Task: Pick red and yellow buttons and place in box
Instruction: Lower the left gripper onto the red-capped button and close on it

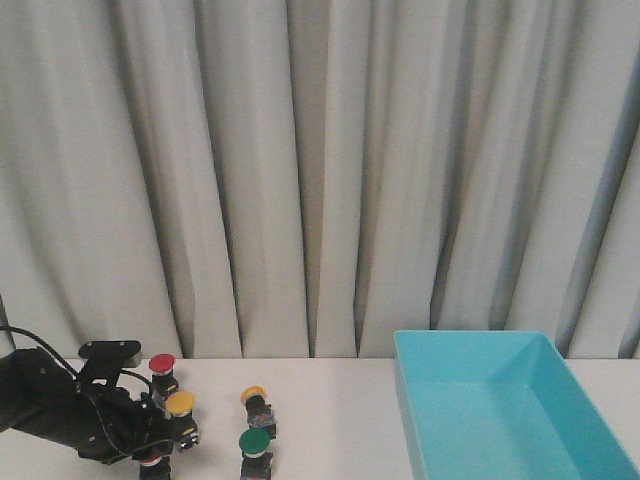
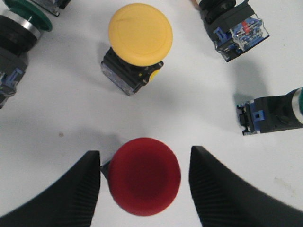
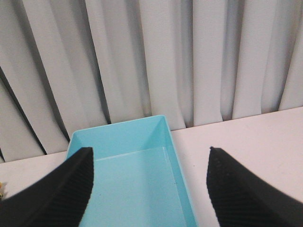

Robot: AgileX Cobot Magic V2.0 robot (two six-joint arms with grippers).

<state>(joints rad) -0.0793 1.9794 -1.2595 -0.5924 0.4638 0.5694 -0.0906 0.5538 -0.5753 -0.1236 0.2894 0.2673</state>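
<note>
My left gripper (image 2: 143, 152) is open and low over the table, one finger on each side of a red button (image 2: 144, 176) that stands cap up. A narrow gap shows beside each finger. In the front view this gripper (image 1: 148, 448) is at the lower left. Just beyond it stands a yellow button (image 2: 140, 34). The front view also shows a second red button (image 1: 162, 363) farther back and a second yellow button (image 1: 254, 394) nearer the middle. The turquoise box (image 1: 430, 440) sits at the right and looks empty. My right gripper (image 3: 149, 150) is held open and nearly level, facing the box (image 3: 118, 137), holding nothing.
A green-capped button (image 1: 256, 441) stands near the front, right of my left arm. The left wrist view shows another green cap (image 2: 28, 14) and two black-and-grey button bodies (image 2: 234, 28) (image 2: 272, 116) lying close around. A grey curtain (image 1: 320, 170) closes off the back of the table.
</note>
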